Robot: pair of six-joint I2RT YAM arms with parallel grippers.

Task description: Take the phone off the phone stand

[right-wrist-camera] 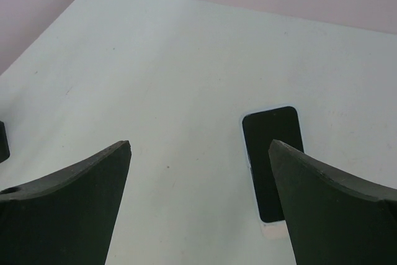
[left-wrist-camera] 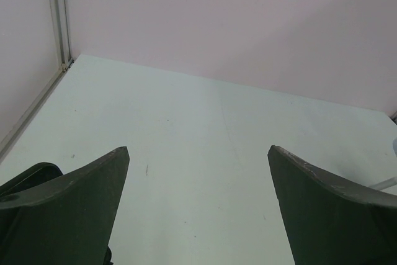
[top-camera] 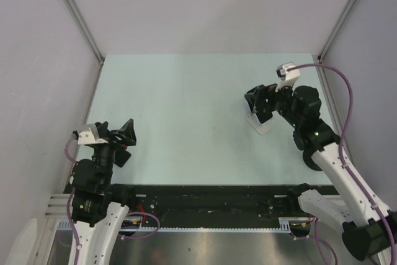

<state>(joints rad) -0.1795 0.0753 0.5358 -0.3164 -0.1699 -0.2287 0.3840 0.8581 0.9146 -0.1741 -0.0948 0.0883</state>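
The phone (right-wrist-camera: 270,153) is a thin slab with a dark glass face and a pale rim. It rests on the white phone stand (top-camera: 262,128), its lower end at the stand's lip and its upper end reaching away from the stand. The wrist view is too foreshortened for me to say how steeply it leans on the stand.

The right gripper (right-wrist-camera: 198,147) hangs well above the stand, jaws spread wide and holding nothing. The phone lies well beyond the fingertips, partly hidden behind one finger, not centred in the gap. The left gripper (left-wrist-camera: 197,150) is well apart from the stand over bare tabletop (top-camera: 186,103), its jaws equally wide and empty.

I would expect the phone to be light and stiff, with slick glass that scratches and gives poor purchase. The better hold is likely across its two long edges, on the rim above the stand, after centring the jaws. The stand looks light too, so it may drag or tip unless the phone is lifted cleanly off the lip.
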